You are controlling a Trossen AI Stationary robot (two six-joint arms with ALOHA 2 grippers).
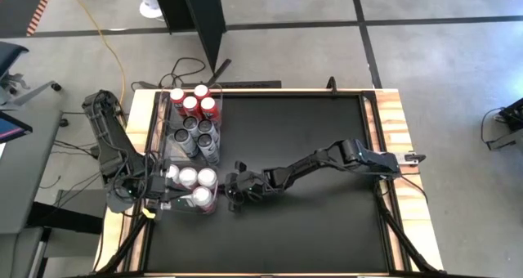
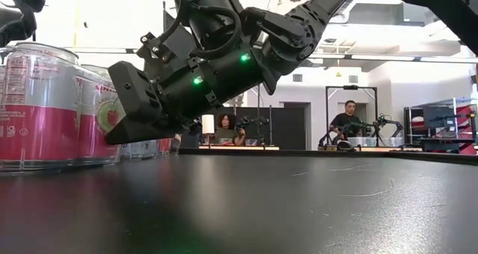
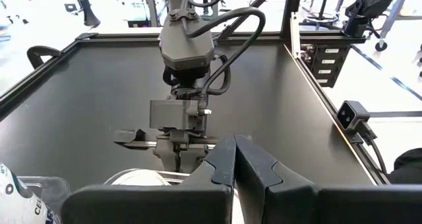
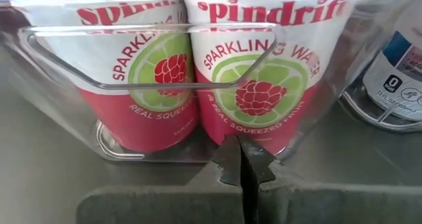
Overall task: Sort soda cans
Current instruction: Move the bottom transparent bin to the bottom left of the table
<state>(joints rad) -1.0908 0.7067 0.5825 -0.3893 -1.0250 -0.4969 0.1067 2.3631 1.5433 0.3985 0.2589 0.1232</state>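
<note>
Three clear tubs stand in a row at the table's left side. The far one holds red soda cans (image 1: 189,102), the middle one dark cans (image 1: 197,136), and the near one white-and-red cans (image 1: 190,180) (image 4: 257,85). My right gripper (image 1: 227,195) (image 4: 242,159) is shut, low over the mat. It points at the right wall of the near tub (image 4: 66,99), its tips at the wall's foot. My left gripper (image 3: 235,159) (image 1: 162,198) is shut too and hangs above the near tub's left end, over a can top (image 3: 135,179). My right gripper's shut fingertips (image 4: 231,155) come slanting down from the table's right side to the bottom edge of the near tub's right wall (image 4: 198,155). Whether they touch the wall, I cannot tell. The tub rests flat on the mat with its cans upright.
The black mat (image 1: 310,147) lies bare to the right of the tubs, crossed by my right arm (image 1: 327,159). A raised rim (image 1: 372,131) borders the table. In the low view, people sit at desks (image 2: 347,123) in the room beyond.
</note>
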